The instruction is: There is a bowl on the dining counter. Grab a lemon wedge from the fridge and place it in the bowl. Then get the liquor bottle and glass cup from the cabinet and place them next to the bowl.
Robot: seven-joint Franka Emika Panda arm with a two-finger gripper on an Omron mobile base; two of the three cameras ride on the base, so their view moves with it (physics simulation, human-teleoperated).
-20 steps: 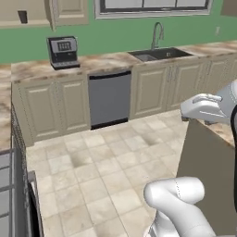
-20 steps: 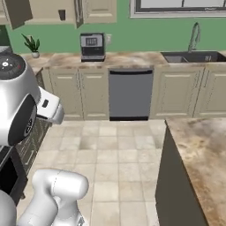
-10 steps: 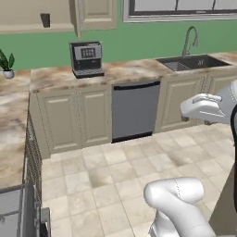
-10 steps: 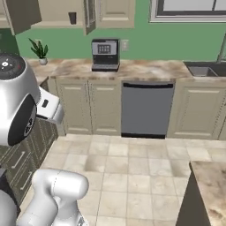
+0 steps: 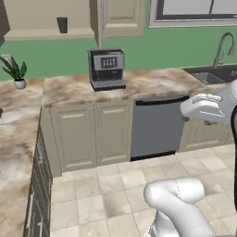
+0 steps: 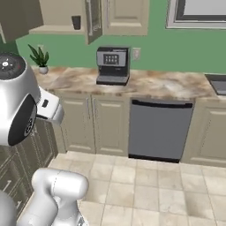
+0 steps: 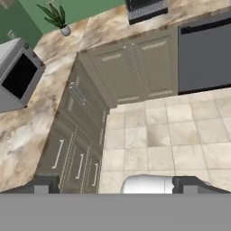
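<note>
The cabinet point(image 5: 51, 18) hangs on the green wall with its door point(image 6: 93, 20) swung open. The glass cup point(image 5: 62, 24), a small dark tumbler, stands on the shelf inside and shows again as the glass cup point(image 6: 76, 22) in the right base view. My gripper point(image 7: 116, 185) is open, its two fingertips point(image 7: 45, 184) far apart with nothing between them. It hangs high above the tiled floor, well short of the cabinet, and points down at the corner of the base cabinets.
A black-and-silver coffee machine point(image 5: 107, 69) sits on the wall counter point(image 5: 148, 83) below the cabinet, with a potted plant point(image 5: 16, 74) to its left. A grey dishwasher point(image 5: 157, 127) and a sink point(image 5: 215, 74) lie to the right. A boxy grey appliance point(image 7: 18, 79) stands on the side counter.
The whole picture has shifted as the base drove: the coffee machine and the open cabinet have slid toward the middle and grown larger, and the island edge has left the view. The arm's pose is unchanged.
</note>
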